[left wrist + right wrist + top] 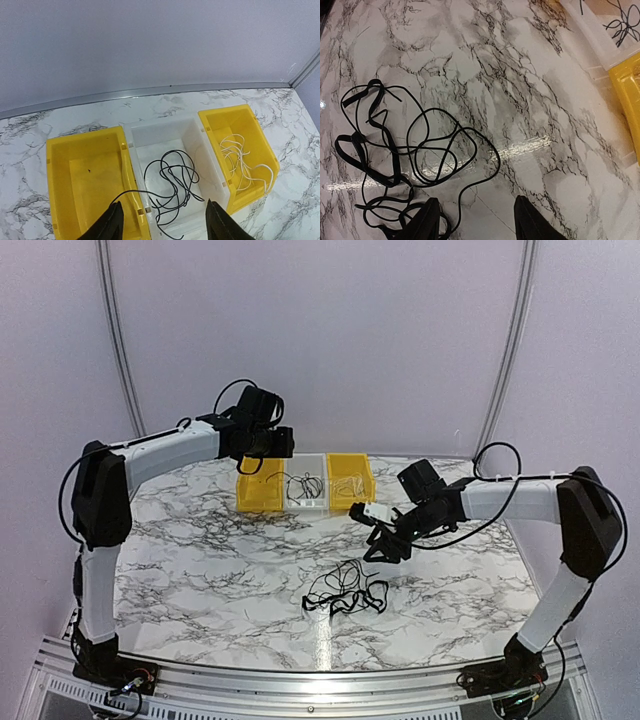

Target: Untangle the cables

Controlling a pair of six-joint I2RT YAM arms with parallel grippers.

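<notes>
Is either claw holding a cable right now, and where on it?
Neither. The left claw is open above the white bin, the right claw open over the cables on the table.

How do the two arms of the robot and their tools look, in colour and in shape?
The left arm and right arm have white tube-like links and bulky black joints, with thin black cables looping along them. The left tool and right tool each have two black tapered fingers.

cables on table, 6 o'clock of middle bin holding one cord; left bin at its 9 o'clock, right bin at 3 o'clock
</notes>
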